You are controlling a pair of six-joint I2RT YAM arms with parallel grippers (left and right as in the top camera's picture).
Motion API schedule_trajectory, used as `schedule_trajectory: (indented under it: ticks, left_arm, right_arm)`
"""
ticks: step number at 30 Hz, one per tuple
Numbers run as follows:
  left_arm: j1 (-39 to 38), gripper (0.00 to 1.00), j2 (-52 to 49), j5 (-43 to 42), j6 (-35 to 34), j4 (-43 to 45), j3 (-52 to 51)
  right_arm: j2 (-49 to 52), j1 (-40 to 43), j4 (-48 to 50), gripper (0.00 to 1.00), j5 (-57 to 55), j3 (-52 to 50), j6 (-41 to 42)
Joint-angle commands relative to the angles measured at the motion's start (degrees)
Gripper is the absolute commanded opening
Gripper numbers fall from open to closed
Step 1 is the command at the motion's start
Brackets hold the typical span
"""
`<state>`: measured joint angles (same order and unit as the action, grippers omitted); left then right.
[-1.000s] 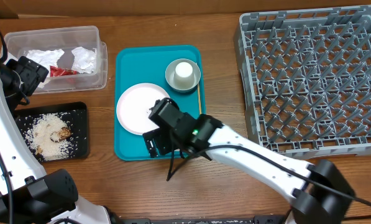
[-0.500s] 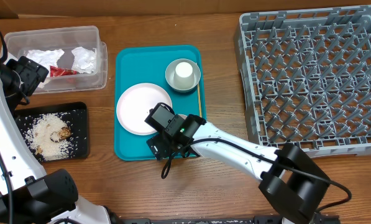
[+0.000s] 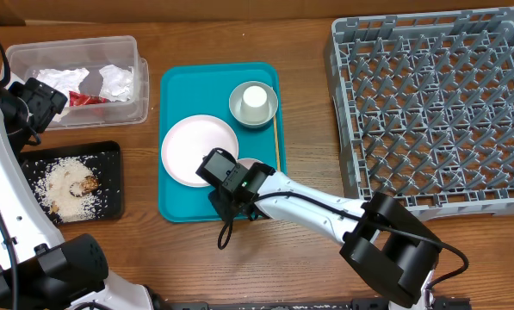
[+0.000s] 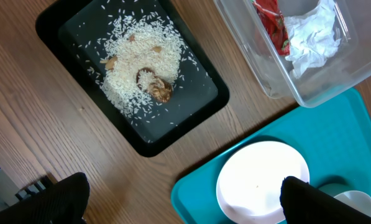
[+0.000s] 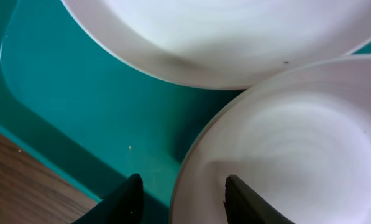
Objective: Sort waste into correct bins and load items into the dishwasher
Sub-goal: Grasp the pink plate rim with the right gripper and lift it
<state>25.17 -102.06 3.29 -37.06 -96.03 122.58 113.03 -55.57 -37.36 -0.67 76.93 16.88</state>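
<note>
Right fingers (image 5: 126, 196): low over the front of the teal tray (image 3: 188, 86), one outside and one inside the rim of the smaller plate (image 5: 284, 143). A sliver of tray shows beside the outer one, so they straddle the rim without gripping it.
Left fingers (image 4: 54, 199): spread wide, holding nothing, high above the counter (image 3: 308, 52) by the clear tub.
Change: over the last second the right arm came down toward the tray and its fingers narrowed from fully wide. The left arm and everything else stayed put.
Meaning: a grasp on the smaller plate looks under way, probably the first dish bound for the rack. Waste sorting looks finished.
Dish rack (image 3: 429, 103): at the right, nothing between its pegs.
Clear tub (image 3: 33, 53): holds crumpled napkins (image 3: 63, 79) and a red scrap (image 3: 83, 99).
Black tray (image 3: 114, 172): holds rice (image 3: 67, 181) and brown bits.
Large plate (image 3: 192, 146): on the teal tray, its edge beside the smaller plate.
Bowl (image 3: 233, 103): at the tray's back corner, cup (image 3: 255, 99) standing inside it.
Writing: none readable.
</note>
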Motion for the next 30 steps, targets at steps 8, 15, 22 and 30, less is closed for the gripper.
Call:
schedule_trajectory:
  ticks: [8, 15, 22, 30]
  left_arm:
    - [0.3, 1.00, -0.3, 0.7, 0.7, 0.1, -0.3]
    - [0.3, 1.00, -0.3, 0.7, 0.7, 0.1, -0.3]
    - [0.3, 1.00, -0.3, 0.7, 0.7, 0.1, -0.3]
    - [0.3, 1.00, -0.3, 0.7, 0.7, 0.1, -0.3]
  right_arm:
    - [-0.2, -0.3, -0.9, 0.31, -0.8, 2.0, 1.4]
    - [-0.2, -0.3, -2.6, 0.22, -0.8, 3.8, 1.4]
    - [-0.2, -0.3, -3.0, 0.07, -0.7, 3.8, 2.8]
    - [-3.0, 0.5, -3.5, 0.04, -0.7, 3.8, 4.6]
